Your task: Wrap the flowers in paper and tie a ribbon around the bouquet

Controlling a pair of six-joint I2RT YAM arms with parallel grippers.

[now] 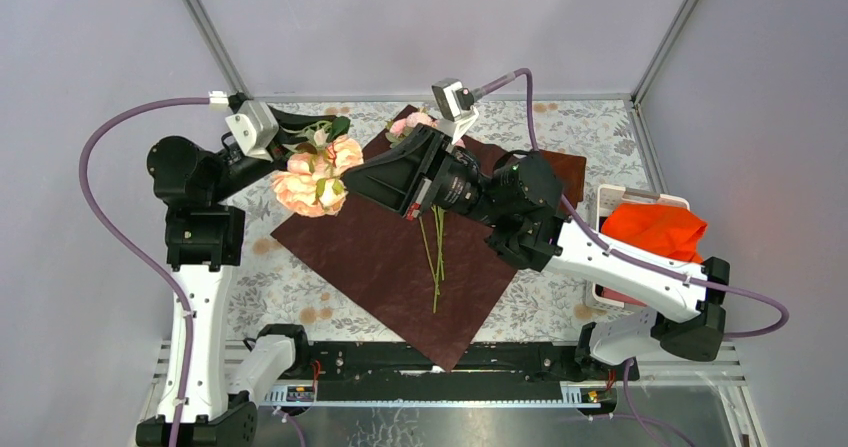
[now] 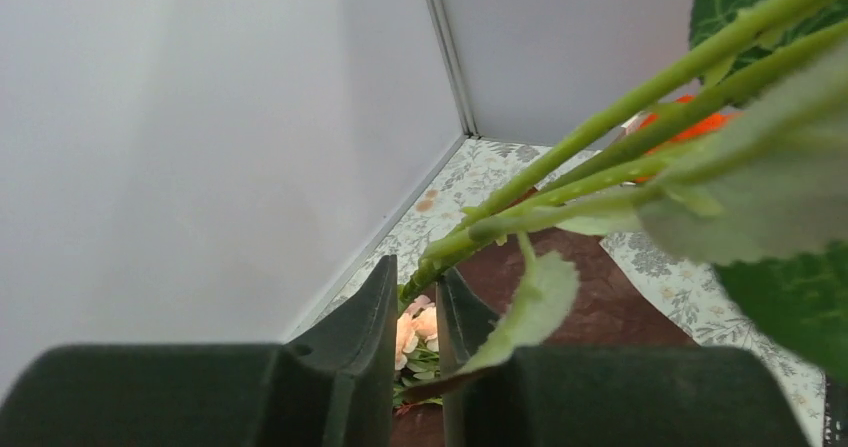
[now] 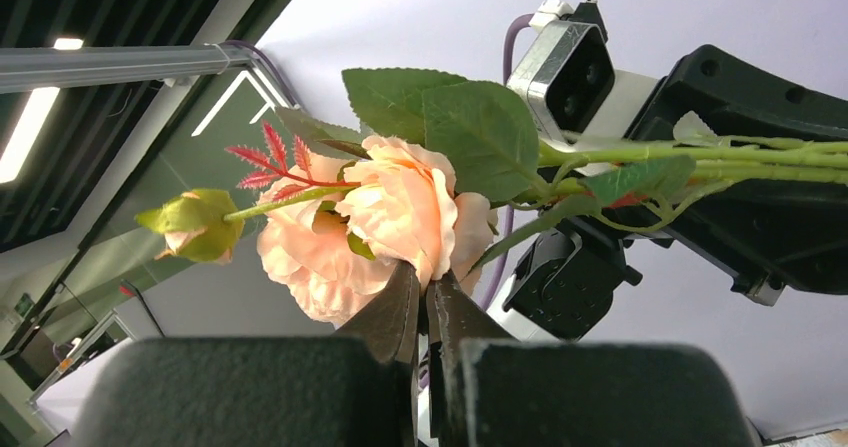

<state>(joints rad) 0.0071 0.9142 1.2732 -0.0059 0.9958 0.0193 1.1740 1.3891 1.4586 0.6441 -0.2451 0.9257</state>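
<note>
A bunch of peach and pink flowers point(image 1: 316, 177) hangs above the table's left side. My left gripper point(image 1: 322, 130) is shut on its green stems point(image 2: 600, 137), which run between the narrow jaws point(image 2: 415, 272). My right gripper point(image 1: 351, 180) is shut, and its tips point(image 3: 420, 282) press against a peach rose point(image 3: 400, 207) of that bunch. The paper point(image 1: 400, 257), dark maroon side up, lies flat on the table. Several more flowers lie on it, thin stems point(image 1: 437, 257) with pink and peach heads. The ribbon is out of view.
A white basket point(image 1: 608, 205) holding a bright orange-red cloth point(image 1: 655, 229) stands at the right. The far right corner of the paper shows behind the right arm. Grey walls close in the back and both sides of the patterned table point(image 1: 270, 287).
</note>
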